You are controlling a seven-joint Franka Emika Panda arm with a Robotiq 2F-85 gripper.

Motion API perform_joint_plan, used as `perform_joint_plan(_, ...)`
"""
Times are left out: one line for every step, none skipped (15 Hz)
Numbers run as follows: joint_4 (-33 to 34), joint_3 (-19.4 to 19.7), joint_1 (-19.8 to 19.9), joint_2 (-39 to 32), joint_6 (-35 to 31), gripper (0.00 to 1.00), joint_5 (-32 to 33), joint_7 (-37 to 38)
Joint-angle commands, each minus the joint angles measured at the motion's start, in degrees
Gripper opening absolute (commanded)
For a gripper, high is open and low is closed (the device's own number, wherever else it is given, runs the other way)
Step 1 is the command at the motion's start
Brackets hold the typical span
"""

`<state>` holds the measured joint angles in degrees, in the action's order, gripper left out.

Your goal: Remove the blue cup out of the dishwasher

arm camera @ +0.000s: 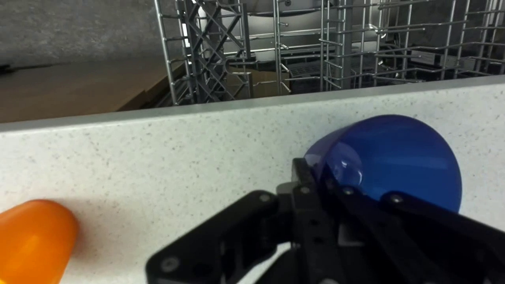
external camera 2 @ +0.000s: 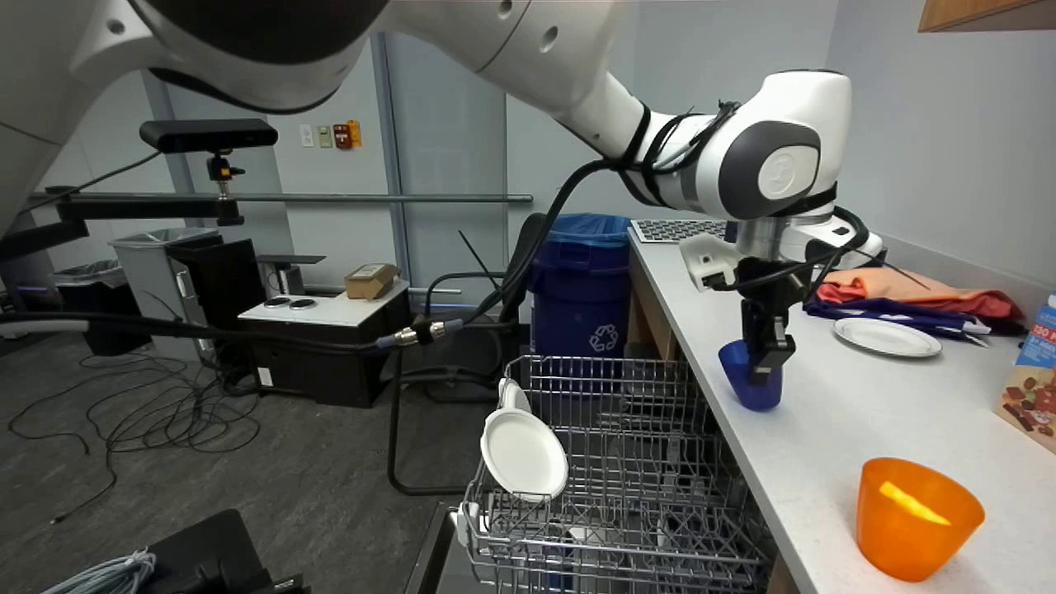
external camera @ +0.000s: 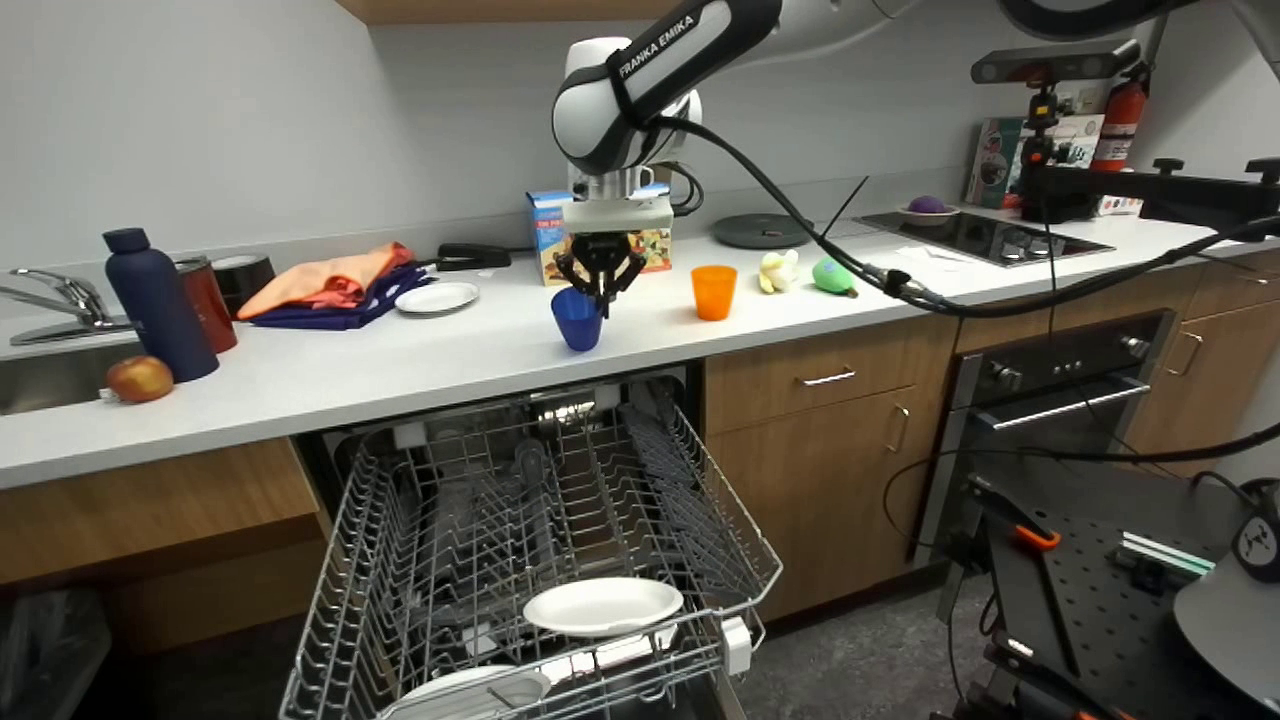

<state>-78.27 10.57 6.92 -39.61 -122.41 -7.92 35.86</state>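
Note:
The blue cup (external camera: 574, 322) is over the white counter, near its front edge. It is slightly tilted in an exterior view (external camera 2: 752, 398); I cannot tell if its base touches the counter. My gripper (external camera: 604, 298) points down at the cup's rim in both exterior views (external camera 2: 769, 363). In the wrist view my gripper (arm camera: 313, 173) is shut on the cup's wall, one finger inside and one outside, with the cup's open mouth (arm camera: 402, 157) facing the camera. The dishwasher's wire rack (external camera: 690, 500) is pulled out below the counter, also in an exterior view (external camera 2: 635, 462).
An orange cup (external camera: 714, 292) stands on the counter (external camera: 480, 350) beside the gripper. A box (external camera: 550, 235) is behind it. A white plate (external camera: 437, 298), cloths (external camera: 325, 275), a dark bottle (external camera: 160, 305) and toys (external camera: 833, 275) are also there. White plates (external camera: 603, 607) are in the rack.

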Motion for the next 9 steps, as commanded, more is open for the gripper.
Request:
perform_joint_plan(7.5, 0.7, 0.9, -3.6, 8.3, 0.02, 1.4, 0.0)
perform_joint_plan(8.8, 1.2, 0.9, -4.3, 10.1, 0.02, 2.1, 0.4)
perform_joint_plan(9.9, 1.6, 0.8, -4.9, 11.5, 0.02, 2.7, 0.8)
perform_joint_plan(11.0, 1.6, 1.1, -5.5, 12.5, 0.02, 3.0, 0.4)
perform_joint_plan(12.3, 1.4, 1.6, -6.3, 13.6, 0.02, 2.9, -0.4)
perform_joint_plan(13.3, 1.6, 1.7, -7.0, 14.3, 0.02, 3.2, -0.3)
perform_joint_plan(14.5, 1.6, 2.0, -7.8, 15.1, 0.02, 3.3, -0.6)
perform_joint_plan(15.3, 1.6, 2.3, -8.5, 15.5, 0.02, 3.4, -0.7)
perform_joint_plan(16.3, 1.6, 2.6, -9.2, 16.1, 0.02, 3.5, -0.7)
